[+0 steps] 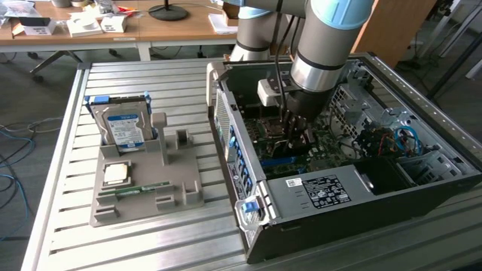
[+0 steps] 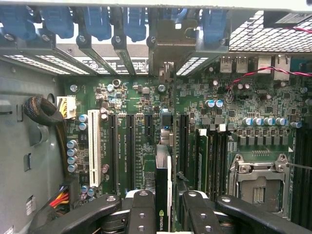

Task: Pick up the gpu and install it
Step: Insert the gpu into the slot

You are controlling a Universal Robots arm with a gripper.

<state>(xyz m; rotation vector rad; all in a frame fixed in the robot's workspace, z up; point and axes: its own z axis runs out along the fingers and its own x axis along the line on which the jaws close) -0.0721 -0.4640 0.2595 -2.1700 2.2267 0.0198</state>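
In the wrist view the gpu [image 2: 163, 187] is seen edge-on as a thin dark card with a small green logo near my fingers. My gripper [image 2: 163, 207] is shut on it, one black finger [image 2: 141, 207] on each side. The card stands upright over the green motherboard [image 2: 131, 141], between the long black expansion slots, and its far end reaches the metal bracket openings [image 2: 165, 73] at the case's rear wall. I cannot tell whether its edge sits in a slot. In the exterior view my gripper [image 1: 295, 135] is down inside the open computer case [image 1: 316, 192].
Blue slot latches [image 2: 97, 22] line the rear wall, a white slot [image 2: 94, 146] and a CPU socket [image 2: 258, 185] flank the card. On the slatted table, a grey holder [image 1: 143, 186] carries a hard drive [image 1: 124, 127], a CPU and a memory stick [image 1: 135, 191]. Cables [image 1: 403, 141] lie in the case.
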